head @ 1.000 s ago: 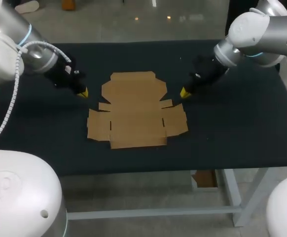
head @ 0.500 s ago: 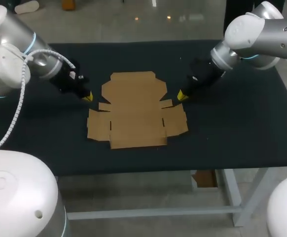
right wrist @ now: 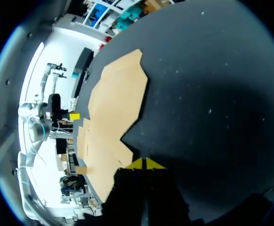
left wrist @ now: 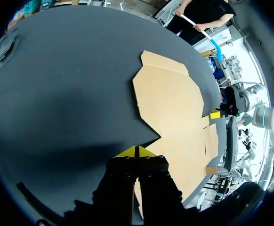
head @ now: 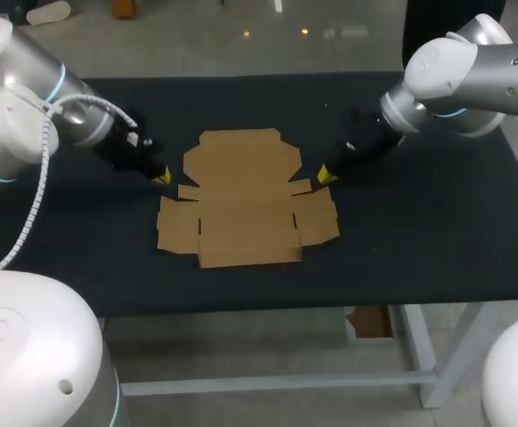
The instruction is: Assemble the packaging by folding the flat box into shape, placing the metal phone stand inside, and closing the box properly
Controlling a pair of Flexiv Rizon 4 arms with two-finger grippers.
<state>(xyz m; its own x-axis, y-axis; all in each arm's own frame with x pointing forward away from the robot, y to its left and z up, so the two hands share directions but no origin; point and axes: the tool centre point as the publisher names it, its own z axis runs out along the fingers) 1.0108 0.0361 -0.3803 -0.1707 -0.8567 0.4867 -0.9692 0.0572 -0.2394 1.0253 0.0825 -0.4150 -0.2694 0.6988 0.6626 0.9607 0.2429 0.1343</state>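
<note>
A flat brown cardboard box blank (head: pixel 243 197) lies unfolded in the middle of the black table (head: pixel 437 222). My left gripper (head: pixel 161 177) is shut and empty, its yellow tips low at the blank's left edge, by the notch above the left flap. In the left wrist view the gripper (left wrist: pixel 136 152) points at the cardboard (left wrist: pixel 174 108) just ahead. My right gripper (head: pixel 325 173) is shut and empty at the blank's right edge, beside the small right tab. The right wrist view shows the gripper (right wrist: pixel 145 163) next to the cardboard (right wrist: pixel 113 113). What looks like the metal phone stand is in view at the upper left of the left wrist view.
Black tabletop surrounds the blank on all sides, with wide bare areas to the far left and far right. The table's front edge (head: pixel 268 307) runs close below the blank.
Both grippers have moved inward and down toward the blank's side edges. The cardboard has not shifted.
</note>
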